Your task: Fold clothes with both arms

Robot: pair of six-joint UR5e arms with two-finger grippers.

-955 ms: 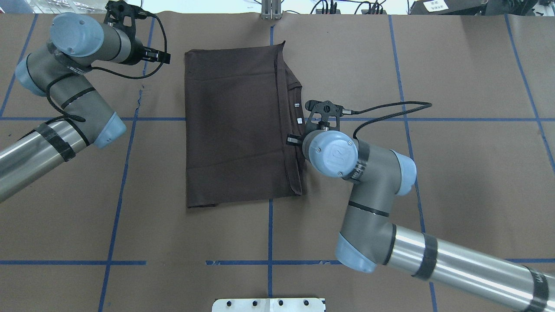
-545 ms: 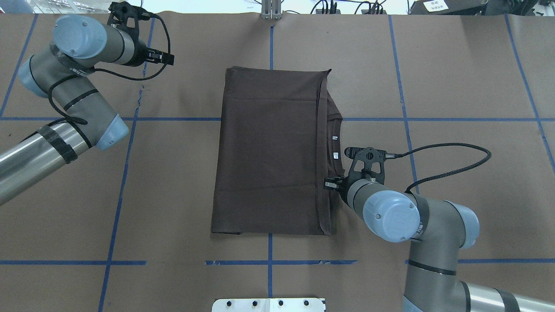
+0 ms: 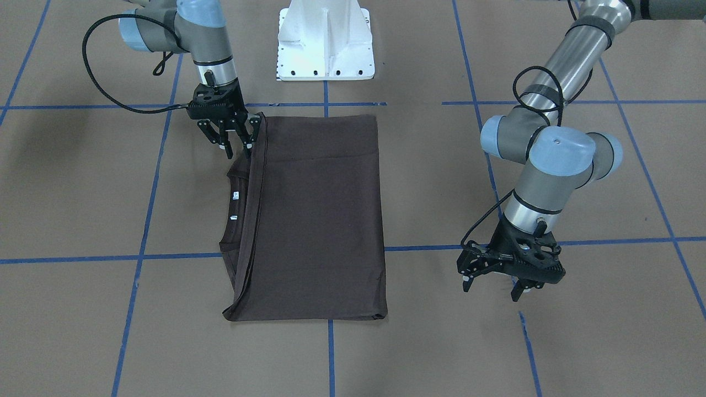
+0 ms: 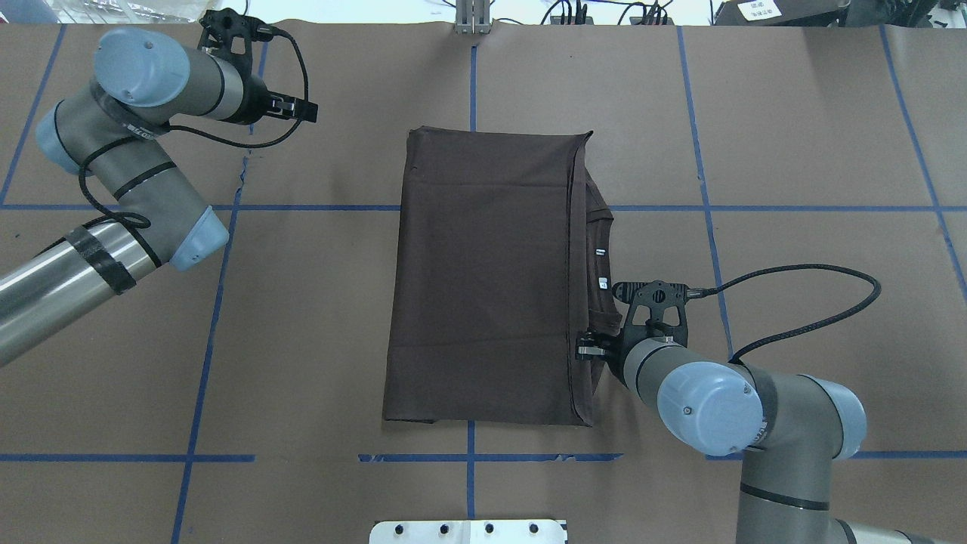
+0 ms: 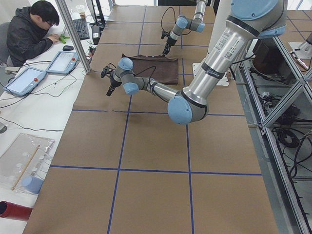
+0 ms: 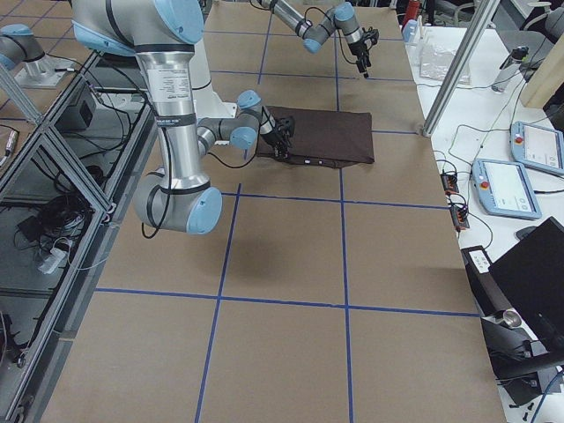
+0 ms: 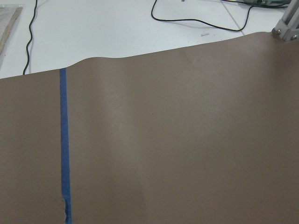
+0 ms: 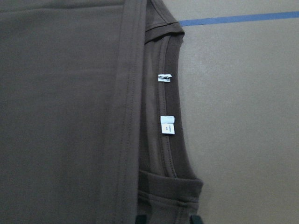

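Right hand [image 3: 237, 149]: jaws opening at the edge of the shirt [image 3: 314, 215], just beside its collar [image 3: 230, 209]. Shirt: folded to a rectangle, flat at mid-desk [image 3: 551, 353]. Left hand [image 3: 492, 288]: jaws apart, empty, well off the shirt's far side.

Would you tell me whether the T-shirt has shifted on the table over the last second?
Yes. In the overhead view the T-shirt slid toward the robot and rightward: once mostly left of the central blue tape line, it now straddles it.
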